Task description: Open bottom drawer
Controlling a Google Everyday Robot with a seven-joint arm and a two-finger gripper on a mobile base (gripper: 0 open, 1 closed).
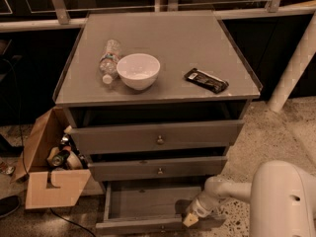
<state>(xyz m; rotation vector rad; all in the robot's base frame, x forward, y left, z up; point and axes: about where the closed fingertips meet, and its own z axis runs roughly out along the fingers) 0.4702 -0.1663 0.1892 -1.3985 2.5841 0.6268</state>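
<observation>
Bottom drawer [143, 204] stands open w/ tray showing. Gripper [190, 219] low at its front-right corner; grip state: can't tell.

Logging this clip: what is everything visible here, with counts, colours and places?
Flat-fronted three-drawer cabinet: one, grey, centre.
Plastic water bottle: one, clear, lying on the cabinet top, left of the bowl.
Round bowl: one, white, cabinet top.
Flat snack packet: one, dark, cabinet top, right.
Top drawer: one, grey, brass knob, under the top.
Middle drawer: one, grey, brass knob.
Bottom drawer: one, grey, pulled out furthest.
Cardboard box: one, brown, floor left of cabinet, holding cans and bottles.
Slanted post: one, white, right.
Robot arm: one, white, lower right.
Claw: one, cream-tipped, at the bottom drawer's right front corner.
</observation>
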